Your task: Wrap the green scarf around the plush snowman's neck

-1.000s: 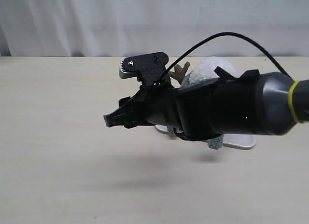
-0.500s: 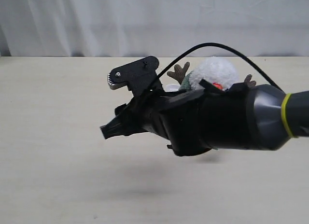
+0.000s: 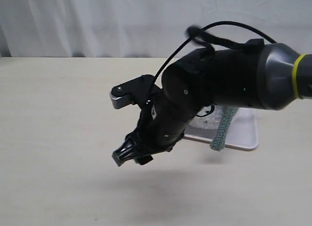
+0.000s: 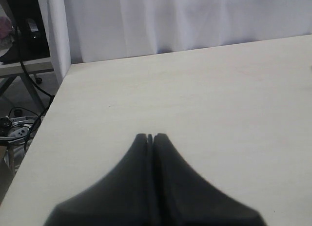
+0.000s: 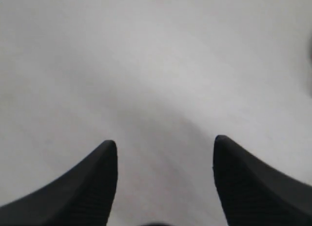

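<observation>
Since a second ago our right tool (image 3: 130,158) has swung down toward 7 o'clock, its jaws wide and empty above the pale wooden table (image 3: 58,138). At its 3 o'clock, farther back, we see the fuzzy grey-green knitted scarf (image 3: 222,131) hanging 12-to-6 over the flat white tray (image 3: 246,138), nearest our right arm. Our left tool (image 4: 150,137) is pinched closed.

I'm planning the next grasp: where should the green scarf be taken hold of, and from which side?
Probably its loose end, the only part showing: the green scarf lies across the near rim of the white tray, the rest hidden behind the arm. Come from above, jaws across its narrow width.
</observation>
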{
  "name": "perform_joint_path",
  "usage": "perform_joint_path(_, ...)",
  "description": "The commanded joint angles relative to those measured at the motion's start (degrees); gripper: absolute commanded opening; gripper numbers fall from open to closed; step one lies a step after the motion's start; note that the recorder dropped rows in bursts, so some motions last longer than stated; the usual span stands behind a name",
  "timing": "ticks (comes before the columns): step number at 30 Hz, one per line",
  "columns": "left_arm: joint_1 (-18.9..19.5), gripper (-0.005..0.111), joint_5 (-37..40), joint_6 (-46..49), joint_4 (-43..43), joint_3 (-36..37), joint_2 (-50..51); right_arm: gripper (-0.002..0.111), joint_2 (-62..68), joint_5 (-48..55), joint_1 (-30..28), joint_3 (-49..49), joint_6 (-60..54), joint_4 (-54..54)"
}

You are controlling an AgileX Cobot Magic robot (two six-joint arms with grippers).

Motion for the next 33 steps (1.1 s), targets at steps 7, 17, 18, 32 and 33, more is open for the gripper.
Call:
perform_joint_path(7,-0.59,0.000,-0.63,-0.11,0.02,0.09,-0.12,0.055,-0.12,-2.82,1.51,4.48,49.71,-42.85)
perform_joint_path(17,-0.59,0.000,-0.63,-0.11,0.02,0.09,-0.12,0.063,2.53,-6.43,1.40,7.14,65.36,-54.53)
perform_joint_path(18,-0.59,0.000,-0.63,-0.11,0.02,0.09,-0.12,0.063,3.06,-7.06,1.40,7.14,65.89,-55.07)
perform_joint_path(32,-0.59,0.000,-0.63,-0.11,0.02,0.09,-0.12,0.062,6.91,-12.82,-5.31,6.91,65.68,-51.21)
perform_joint_path(33,-0.59,0.000,-0.63,-0.11,0.02,0.09,-0.12,0.062,7.34,-14.55,-5.43,6.91,64.95,-50.47)
